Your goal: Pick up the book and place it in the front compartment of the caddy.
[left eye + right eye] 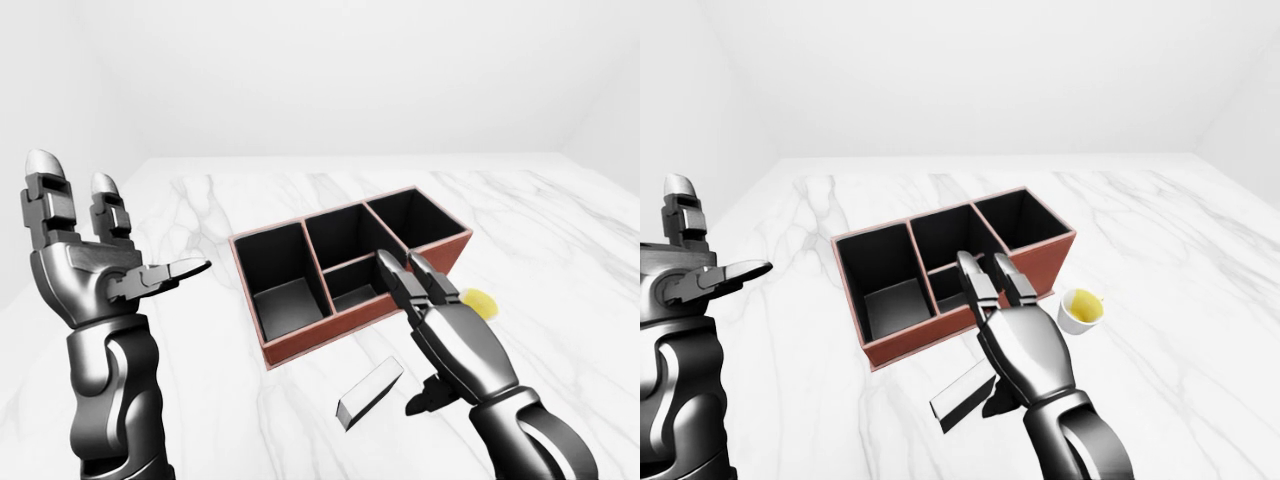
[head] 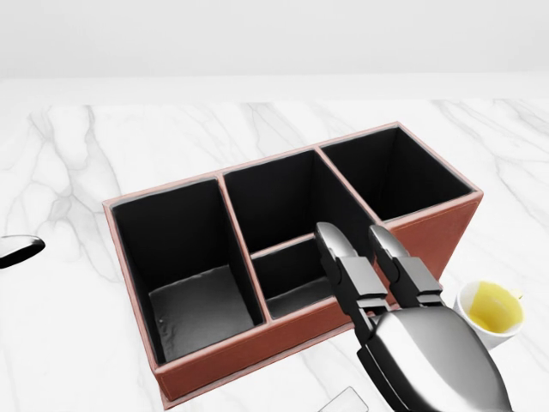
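The book (image 1: 368, 390), a small pale slab, lies flat on the marble table just below the caddy in the left-eye view; only its corner (image 2: 346, 402) shows at the bottom of the head view. The caddy (image 2: 257, 352) is red-brown with black compartments, the middle one split by a low divider. My right hand (image 1: 410, 335) hovers open just right of the book, its fingers (image 2: 343, 257) stretched over the caddy's near wall and its thumb (image 1: 425, 400) pointing down beside the book. My left hand (image 1: 120, 225) is raised open at the left, well away from both.
A white cup (image 2: 491, 311) with a yellow inside stands on the table right of the caddy, close to my right hand. The white marble table (image 1: 560, 240) stretches wide on all sides, ending at a pale wall at the top.
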Controlling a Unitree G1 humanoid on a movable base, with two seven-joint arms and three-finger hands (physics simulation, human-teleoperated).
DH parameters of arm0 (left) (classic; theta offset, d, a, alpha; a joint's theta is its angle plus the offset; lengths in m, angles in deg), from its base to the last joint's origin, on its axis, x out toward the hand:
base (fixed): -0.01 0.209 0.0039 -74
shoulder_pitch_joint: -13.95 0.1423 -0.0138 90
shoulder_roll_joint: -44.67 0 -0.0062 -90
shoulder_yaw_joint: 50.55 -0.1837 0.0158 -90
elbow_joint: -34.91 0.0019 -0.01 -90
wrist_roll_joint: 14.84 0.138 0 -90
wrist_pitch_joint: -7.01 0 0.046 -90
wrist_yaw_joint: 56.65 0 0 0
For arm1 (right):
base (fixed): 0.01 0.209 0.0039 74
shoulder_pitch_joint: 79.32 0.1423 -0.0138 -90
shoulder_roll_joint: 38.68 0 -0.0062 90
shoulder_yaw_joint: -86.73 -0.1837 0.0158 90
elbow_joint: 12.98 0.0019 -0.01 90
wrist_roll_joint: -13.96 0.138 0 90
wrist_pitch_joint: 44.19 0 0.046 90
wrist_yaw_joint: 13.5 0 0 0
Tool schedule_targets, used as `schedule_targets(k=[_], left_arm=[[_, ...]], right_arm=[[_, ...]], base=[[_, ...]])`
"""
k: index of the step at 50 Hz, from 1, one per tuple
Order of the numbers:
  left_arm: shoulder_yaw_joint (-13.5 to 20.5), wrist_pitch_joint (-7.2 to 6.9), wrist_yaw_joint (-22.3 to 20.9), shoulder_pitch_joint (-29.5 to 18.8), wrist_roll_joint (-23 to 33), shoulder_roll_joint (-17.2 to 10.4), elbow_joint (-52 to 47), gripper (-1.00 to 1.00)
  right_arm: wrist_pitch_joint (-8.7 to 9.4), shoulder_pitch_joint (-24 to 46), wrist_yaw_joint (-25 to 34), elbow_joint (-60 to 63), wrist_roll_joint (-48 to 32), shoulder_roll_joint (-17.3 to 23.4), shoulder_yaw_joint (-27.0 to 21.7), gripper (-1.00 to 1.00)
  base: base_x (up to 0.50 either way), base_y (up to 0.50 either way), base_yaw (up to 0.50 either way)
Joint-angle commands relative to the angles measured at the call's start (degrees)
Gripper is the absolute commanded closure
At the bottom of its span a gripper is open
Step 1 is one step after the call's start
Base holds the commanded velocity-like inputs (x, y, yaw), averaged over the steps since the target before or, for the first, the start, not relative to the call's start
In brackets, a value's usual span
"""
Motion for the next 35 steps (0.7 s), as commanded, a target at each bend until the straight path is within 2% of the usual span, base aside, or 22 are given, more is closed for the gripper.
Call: schedule_targets(k=[1, 10, 35], left_arm=[[-2.1, 0.00, 0.7, -0.3, 2.5, 0.7, 4.5, -1.00], [-2.4, 0.00, 0.4, -0.1, 3.0, 1.0, 4.9, -1.00], [-2.5, 0.00, 0.2, -0.3, 3.3, 1.1, 5.7, -1.00]], right_arm=[[0.00, 0.9, 0.0, -7.9, 2.3, 1.6, -0.3, -1.00], [0.00, -0.6, 0.0, -10.6, 4.5, 2.9, -0.6, -1.00], [0.00, -0.2, 0.0, -16.9, 2.7, 3.6, -2.3, -1.00]], base=[[0.00, 0.00, 0.00], [0.00, 0.00, 0.00], [0.00, 0.00, 0.00]])
